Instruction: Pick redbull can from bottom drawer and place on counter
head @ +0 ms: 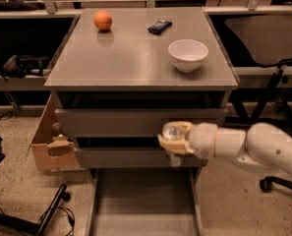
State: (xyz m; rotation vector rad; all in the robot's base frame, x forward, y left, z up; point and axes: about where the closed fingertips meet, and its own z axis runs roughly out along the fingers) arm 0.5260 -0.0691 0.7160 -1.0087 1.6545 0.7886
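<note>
view: camera view only, we look down on the cabinet from the front
gripper: gripper on the white arm coming in from the right, in front of the middle drawer, above the open tray
hand state: fingers closed narrow around the redbull can, we read it as held
can location: in the gripper, upright, shiny top showing between the fingers, clear of the tray below and under the counter edge
bottom drawer: bottom drawer pulled out, grey floor bare where we see it
counter: counter carries an orange at back left, a dark flat item at back middle, a white bowl at right
other: cardboard box on the floor left of the cabinet
handling: we judge the can light and stiff but thin-walled, smooth metal so slippery, dents if squeezed hard
where to hold: side grip on the body, below the rim, as it looks now
step: we judge pick done, place not yet done
next: needs to rise over the counter lip, then set down on the free front-left area
risk: can clipping the counter edge or slipping in the pads
</note>
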